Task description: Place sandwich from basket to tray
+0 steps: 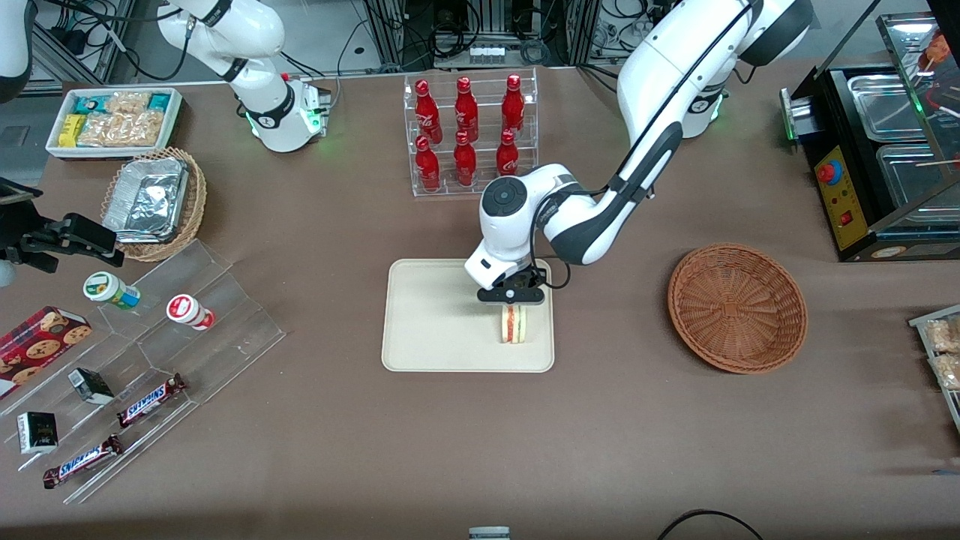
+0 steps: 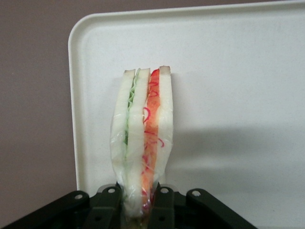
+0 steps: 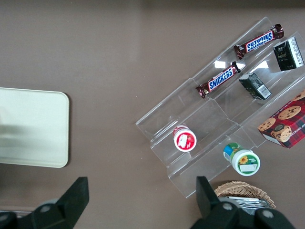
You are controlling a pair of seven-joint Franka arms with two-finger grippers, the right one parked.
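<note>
Holding the sandwich [image 2: 143, 138] pinched at one end, the gripper [image 1: 511, 295] sits over the tray [image 1: 427, 315], jaws closed narrow on the wrapped wedge. Sandwich sticks out from the gripper toward the front camera, cut face showing red and green layers; front view puts its underside at or on the tray surface, can't tell if it's fully seated.

Handling call: light, soft bread in slick film, slices already splaying apart beyond the grip. Squeezes easily, so a light pinch across the slices near one end is right; harder and it deforms or the film slips.

Edges: sandwich is near the tray's rim on the working arm's side and the rim nearest the front camera, still inside both. Bare tray surface stretches toward the parked arm's end, so room to shift inward. Straight-up retreat looks clear.

Farther out on the counter [image 1: 600, 420], the basket [image 1: 737, 307] sits empty, well apart toward the working arm's end.
</note>
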